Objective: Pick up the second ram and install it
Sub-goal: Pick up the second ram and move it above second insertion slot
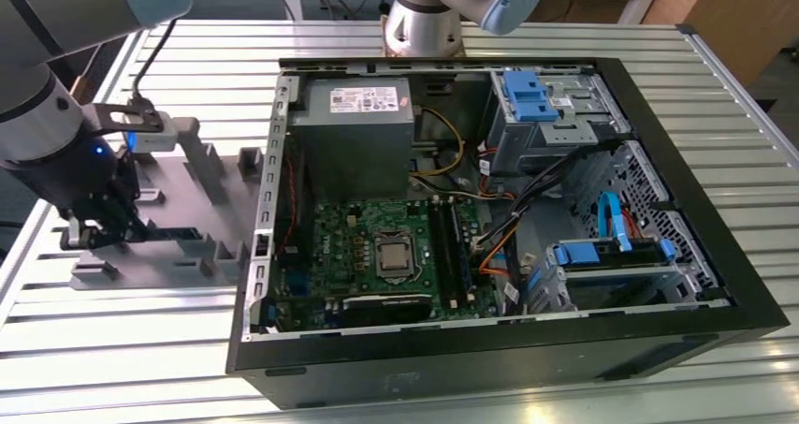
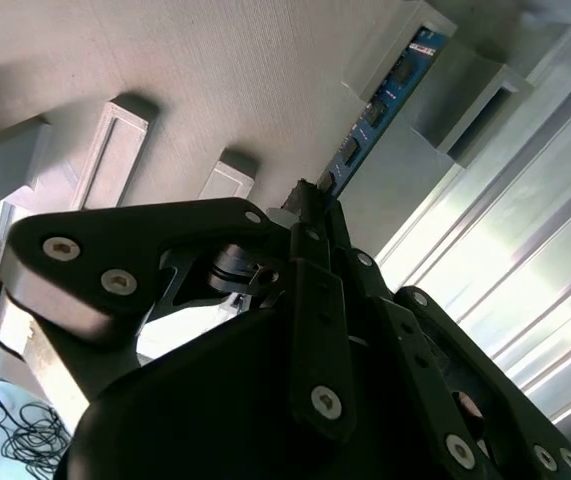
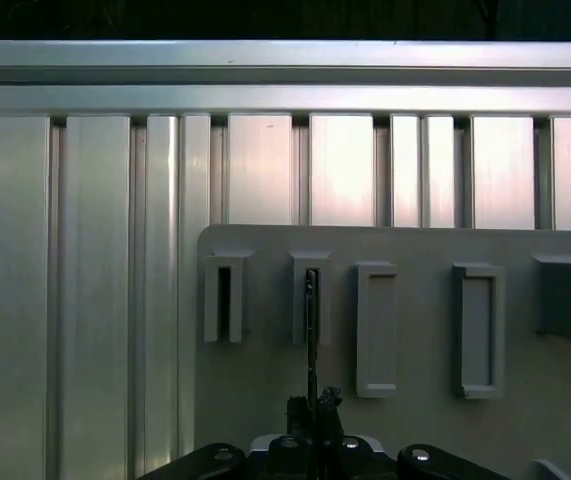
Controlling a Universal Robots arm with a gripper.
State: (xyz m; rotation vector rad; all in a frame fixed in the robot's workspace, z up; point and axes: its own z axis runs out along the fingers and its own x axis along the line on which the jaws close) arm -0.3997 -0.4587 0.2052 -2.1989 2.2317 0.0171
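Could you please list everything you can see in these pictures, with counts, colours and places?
second ram: one, bluish board with black chips, standing in a holder tray slot.
holder tray: one, grey, on the table, at the exterior view's left of the computer case.
computer case: one, black, open, on the table.
motherboard: one, green, inside the computer case.
power supply: one, grey, inside the computer case.
table: one, silver, slatted, under everything.
arm: one, grey, over the holder tray.
pincer: one, black, shut on the second ram.
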